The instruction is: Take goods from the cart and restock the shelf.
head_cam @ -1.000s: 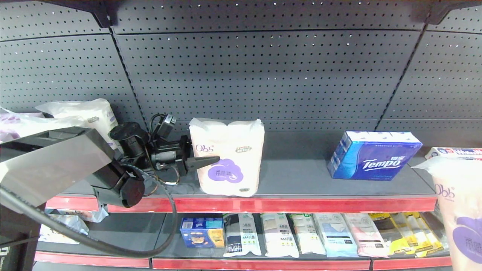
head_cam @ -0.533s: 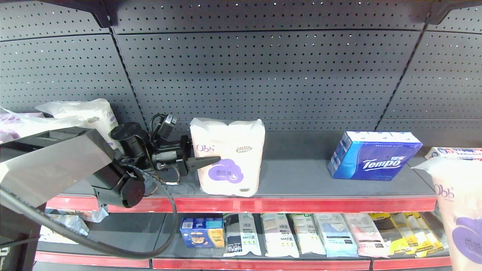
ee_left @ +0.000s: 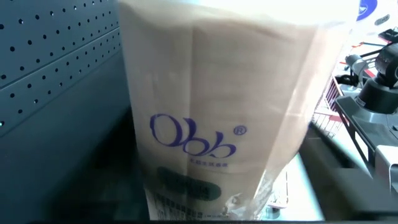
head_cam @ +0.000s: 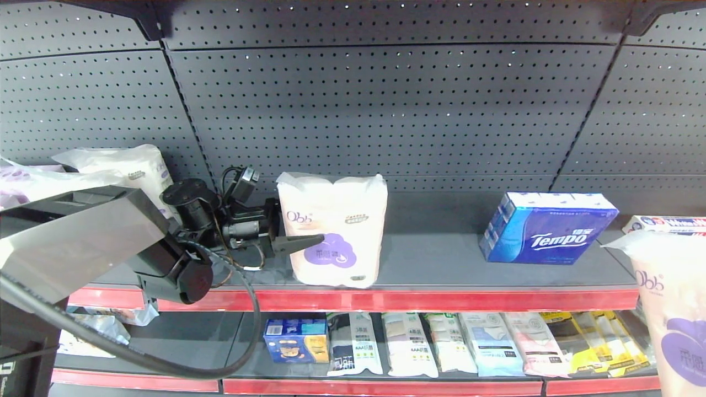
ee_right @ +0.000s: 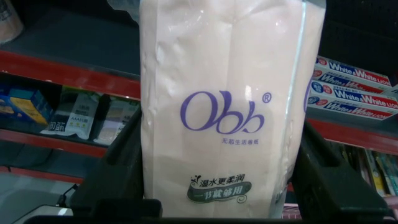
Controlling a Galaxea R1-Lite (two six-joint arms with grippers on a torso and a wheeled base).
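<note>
A white tissue pack with a purple logo (head_cam: 331, 229) stands upright on the grey shelf (head_cam: 436, 253), left of middle. My left gripper (head_cam: 300, 234) straddles the pack's left end; its near finger (head_cam: 298, 241) lies just off the front face and the far one is hidden behind. In the left wrist view that pack (ee_left: 217, 118) sits very close. My right gripper (ee_right: 224, 177) is shut on a second, matching tissue pack (ee_right: 224, 106), seen in the head view at the lower right (head_cam: 673, 309), in front of the shelf and below its level.
A blue tissue box (head_cam: 546, 227) lies on the shelf to the right, with flat white-and-blue boxes (head_cam: 664, 222) beyond it. More white packs (head_cam: 121, 165) crowd the far left. Small goods (head_cam: 441, 342) line the lower shelf. Bare shelf lies between the pack and the blue box.
The left gripper's near finger has moved a little away from the pack's front face, towards the camera. The pack stays standing on the shelf. The right pack has barely moved.
</note>
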